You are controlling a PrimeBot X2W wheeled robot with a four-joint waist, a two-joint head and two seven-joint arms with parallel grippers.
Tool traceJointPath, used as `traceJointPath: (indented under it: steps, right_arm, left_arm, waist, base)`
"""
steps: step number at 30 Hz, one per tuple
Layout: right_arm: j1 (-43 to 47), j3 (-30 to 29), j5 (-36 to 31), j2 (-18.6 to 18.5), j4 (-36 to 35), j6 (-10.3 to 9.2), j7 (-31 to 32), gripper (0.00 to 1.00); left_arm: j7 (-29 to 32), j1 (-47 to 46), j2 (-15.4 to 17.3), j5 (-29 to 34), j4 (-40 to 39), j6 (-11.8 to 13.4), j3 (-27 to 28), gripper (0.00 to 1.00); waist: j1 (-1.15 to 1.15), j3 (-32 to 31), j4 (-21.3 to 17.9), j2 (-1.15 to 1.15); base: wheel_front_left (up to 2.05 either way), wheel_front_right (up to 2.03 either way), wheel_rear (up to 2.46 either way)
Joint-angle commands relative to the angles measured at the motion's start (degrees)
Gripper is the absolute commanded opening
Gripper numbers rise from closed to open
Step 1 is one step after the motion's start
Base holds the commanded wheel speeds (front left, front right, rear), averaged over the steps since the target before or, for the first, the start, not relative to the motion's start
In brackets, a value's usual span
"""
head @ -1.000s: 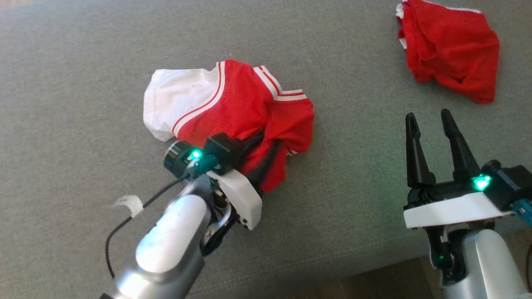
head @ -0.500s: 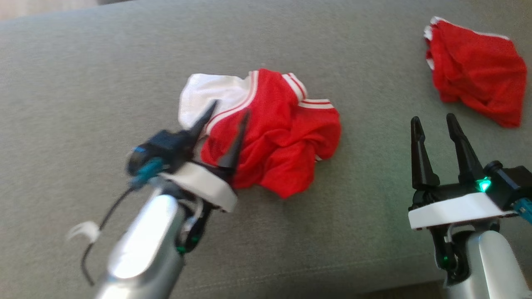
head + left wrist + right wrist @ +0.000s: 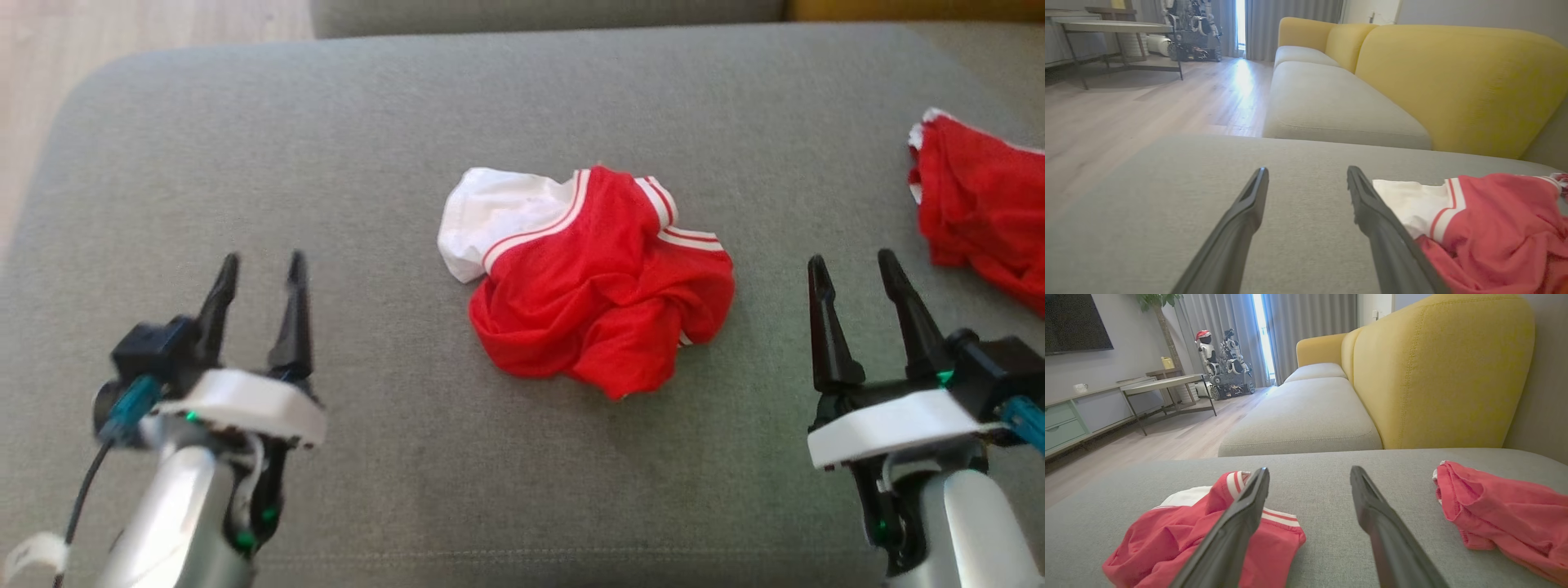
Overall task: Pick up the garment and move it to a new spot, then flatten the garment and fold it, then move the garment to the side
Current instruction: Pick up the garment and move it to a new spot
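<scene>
A crumpled red garment (image 3: pixel 596 302) with a white part and white stripes lies in the middle of the grey cushion (image 3: pixel 326 122). It also shows at the right of the left wrist view (image 3: pixel 1494 232) and at the lower left of the right wrist view (image 3: pixel 1180 539). My left gripper (image 3: pixel 260 263) stands open at the lower left, well clear of the garment, nothing between its fingers. My right gripper (image 3: pixel 853 263) stands open at the lower right, to the garment's right, also holding nothing. Both pairs of fingers (image 3: pixel 1237 228) (image 3: pixel 1388 535) are spread above bare cushion.
A second red garment (image 3: pixel 980 204) lies bunched at the cushion's right edge (image 3: pixel 1506 514). A yellow-backed sofa (image 3: pixel 1453 81) runs behind the cushion. Wooden floor (image 3: pixel 49 82) lies past the cushion's far left corner. A table (image 3: pixel 1163 386) and another robot (image 3: pixel 1224 363) stand far off.
My left gripper let go of the garment, opened and drew back to the lower left. The head camera has shifted, so the whole picture moved right and down. The right gripper stays as it was.
</scene>
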Motion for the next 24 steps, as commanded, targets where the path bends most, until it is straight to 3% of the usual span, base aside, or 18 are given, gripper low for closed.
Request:
traceJointPath:
  steps: [1,8,24]
  right_arm:
    - [-0.4,0.75,-0.75,-0.19,-1.72,0.2,0.36,1.0]
    - [1.27,0.24,-1.61,-0.19,-1.57,0.2,1.14,1.0]
    - [4.86,-0.71,-2.62,-0.19,-2.88,0.2,3.24,1.0]
  left_arm:
    - [-0.66,-0.33,2.45,0.41,-2.29,0.91,3.53,1.0]
    - [-0.69,4.07,4.59,2.6,-4.54,2.19,4.39,1.0]
    - [1.1,9.32,5.81,3.02,-7.53,1.69,1.95,1.0]
  waist:
    - [0.0,-1.31,1.12,0.0]
    - [0.0,-3.52,1.68,0.0]
    - [0.0,-7.02,0.92,0.0]
  base:
    - [0.0,0.0,0.0]
    - [0.0,0.0,0.0]
    - [0.0,0.0,0.0]
